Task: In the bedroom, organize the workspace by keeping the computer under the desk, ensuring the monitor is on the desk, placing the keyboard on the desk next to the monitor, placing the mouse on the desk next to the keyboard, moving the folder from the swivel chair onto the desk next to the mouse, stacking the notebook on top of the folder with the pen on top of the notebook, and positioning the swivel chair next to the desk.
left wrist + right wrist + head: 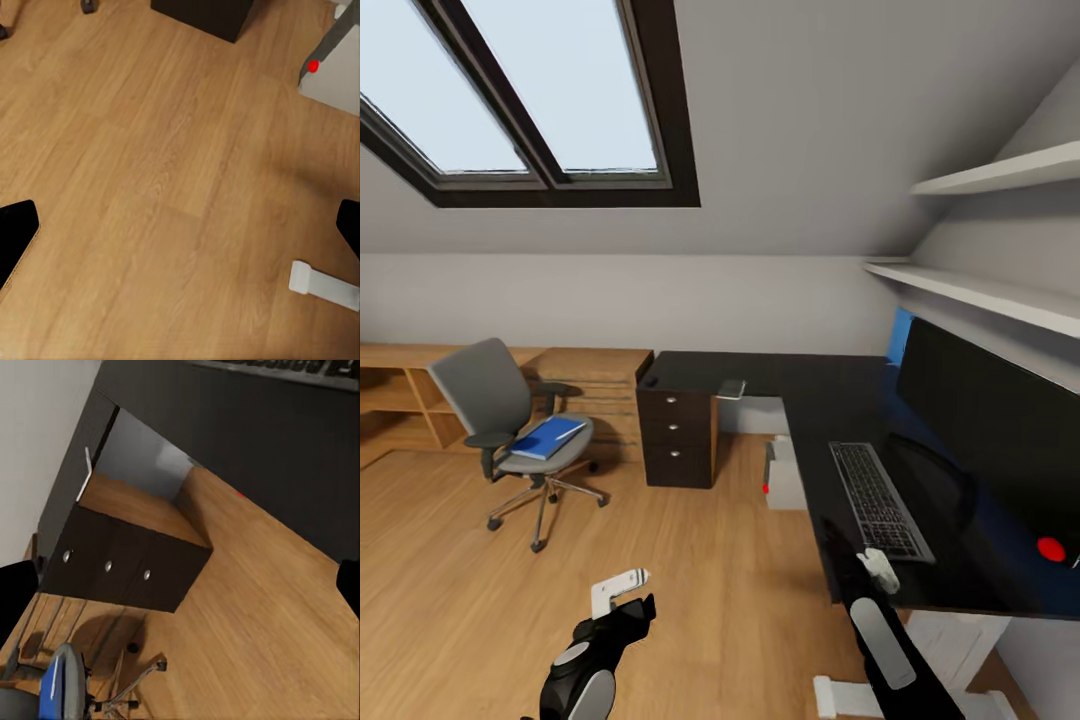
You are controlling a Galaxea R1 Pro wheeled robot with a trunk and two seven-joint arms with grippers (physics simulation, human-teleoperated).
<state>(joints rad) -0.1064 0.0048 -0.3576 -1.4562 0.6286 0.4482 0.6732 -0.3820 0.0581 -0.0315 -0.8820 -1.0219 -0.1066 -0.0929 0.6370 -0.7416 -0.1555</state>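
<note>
A: Head view? 
B: Grey padded swivel chair [500,420] carries bright-blue flat folder [547,438], well apart from long black L-shaped surface [800,400]; slim dark keyboard [878,498] beside wide black monitor [990,420]; light-grey tower computer [784,474] underneath.
A: Wrists? 
B: Left hand [180,232] spread over floor; right hand [187,585] spread, drawers [112,566] ahead.

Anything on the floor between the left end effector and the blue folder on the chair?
Nothing visible. Bare light-wood floor lies between the left end effector and the grey swivel chair holding the flat bright-blue folder. The black three-drawer unit and light-grey computer tower stand off to the right of that path.
</note>
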